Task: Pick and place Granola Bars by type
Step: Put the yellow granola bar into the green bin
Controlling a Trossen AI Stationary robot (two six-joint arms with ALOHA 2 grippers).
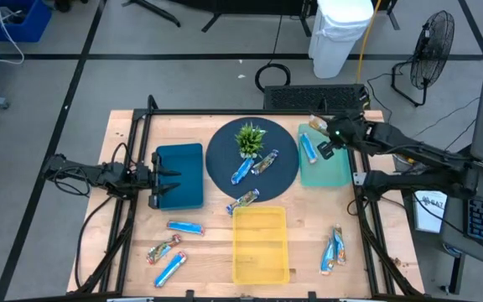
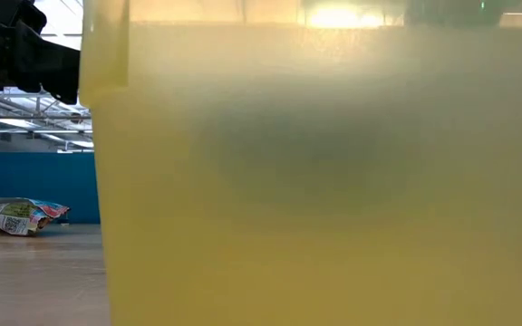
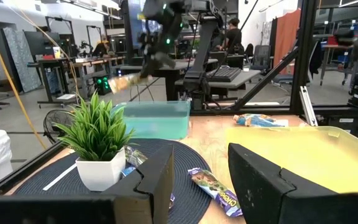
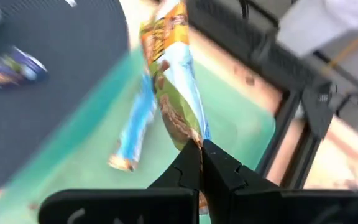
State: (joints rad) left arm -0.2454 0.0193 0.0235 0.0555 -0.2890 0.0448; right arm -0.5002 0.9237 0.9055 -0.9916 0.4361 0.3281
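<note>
High view, carried bar: an orange-and-brown granola bar [image 1: 316, 125] is held by the right gripper [image 1: 326, 137] above the far edge of the teal tray [image 1: 334, 172], its long axis reaching away from the claw toward the table's far side.
High view, tray: one blue bar [image 1: 309, 149] is already lying in the teal tray, just beside and below the claw, lengthwise along the tray.
High view, nearer arm: the right arm is the one at the teal tray; the left gripper [image 1: 159, 186] is parked over the dark blue tray [image 1: 187, 159], well apart.
High view, surface: loose bars are scattered on the wooden table [image 1: 216, 252], two on the round dark mat [image 1: 225, 151] beside the small plant [image 1: 251, 138]; the yellow tray [image 1: 261, 245] appears empty.
Low view: the picture is almost filled by the yellow tray's wall; one wrapped bar [image 2: 14, 215] is seen lying flat on the wood.
Left wrist view: the left claw's fingers are seen parted, with nothing between them.
Right wrist view: the jaws are pinched tight on the bar's end, and the teal tray lies directly beneath.
Room: a fan [image 1: 430, 42] and a white bin [image 1: 340, 29] stand beyond the table; people are seen far off at benches.
</note>
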